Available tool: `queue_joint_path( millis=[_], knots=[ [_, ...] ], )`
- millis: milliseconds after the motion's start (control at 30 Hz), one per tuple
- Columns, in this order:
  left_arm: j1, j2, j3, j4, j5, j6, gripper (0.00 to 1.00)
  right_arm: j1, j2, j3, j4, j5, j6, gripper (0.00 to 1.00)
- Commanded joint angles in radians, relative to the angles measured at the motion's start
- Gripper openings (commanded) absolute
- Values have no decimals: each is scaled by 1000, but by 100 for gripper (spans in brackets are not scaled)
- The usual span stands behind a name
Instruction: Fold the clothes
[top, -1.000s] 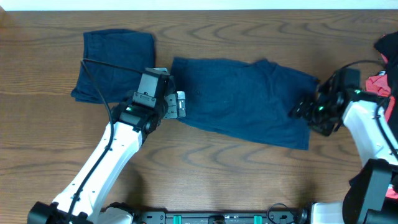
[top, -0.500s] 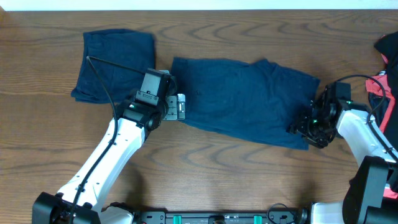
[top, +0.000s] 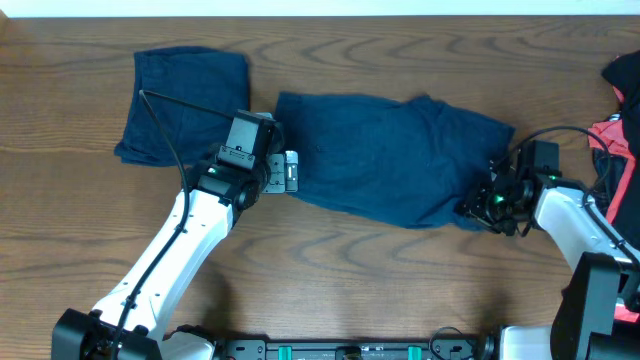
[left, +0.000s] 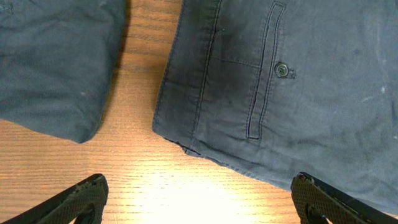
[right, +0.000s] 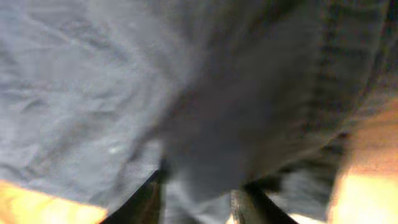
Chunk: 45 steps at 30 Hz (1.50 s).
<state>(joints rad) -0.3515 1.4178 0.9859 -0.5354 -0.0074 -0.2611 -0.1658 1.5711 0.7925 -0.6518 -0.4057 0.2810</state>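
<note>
1. Wooden table (top: 400, 290): brown with wavy grain, filling the overhead view; lighter orange in the left wrist view, with a bright glare patch at 6 o'clock.
2. Red-and-black garment (top: 625, 78): bunched at 3 o'clock, cut off by the frame edge; black above, red below.
3. Pale strip (top: 320, 7): along the table's far edge at 12 o'clock.

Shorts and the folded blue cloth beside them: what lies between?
Only bare table separates the shorts from the folded cloth, clearest in the left wrist view.
</note>
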Motion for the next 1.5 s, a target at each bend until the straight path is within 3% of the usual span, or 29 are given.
queue_joint_path(
  millis=[0,167,200,233,267,400,500,667,767,900,1033,1067,1300,1467],
  knots=[
    [0,5,-8,-2,-13,10,96,6,-25,66,-43,-50,-47,52],
    [0,5,-8,5,-13,10,96,6,-36,90,-98,-48,-81,50],
    [0,5,-8,8,-13,10,96,7,-35,88,-102,-36,-80,52],
    [0,5,-8,10,-13,10,96,8,-34,84,-112,-14,-80,66],
    [0,5,-8,13,-12,10,96,10,-34,79,-130,13,-80,69],
    [0,5,-8,13,-12,10,96,19,-34,11,-151,38,-73,68],
    [0,5,-8,13,-12,10,96,19,-34,-49,-97,-7,-29,56],
    [0,5,-8,16,-12,10,96,17,-34,-120,14,-17,37,53],
    [0,5,-8,17,-12,10,96,15,-34,-120,80,-19,40,41],
    [0,5,-8,17,-12,10,96,16,-34,-85,85,-56,-11,33],
    [0,5,-8,17,-13,10,96,16,-36,-55,53,-71,-53,41],
    [0,5,-8,17,-12,10,96,15,-36,-51,47,-69,-63,39],
    [0,5,-8,21,-12,10,96,14,-36,-47,33,-70,-74,6],
    [0,5,-8,21,-13,10,96,14,-40,-20,29,-71,-104,3]
  ],
)
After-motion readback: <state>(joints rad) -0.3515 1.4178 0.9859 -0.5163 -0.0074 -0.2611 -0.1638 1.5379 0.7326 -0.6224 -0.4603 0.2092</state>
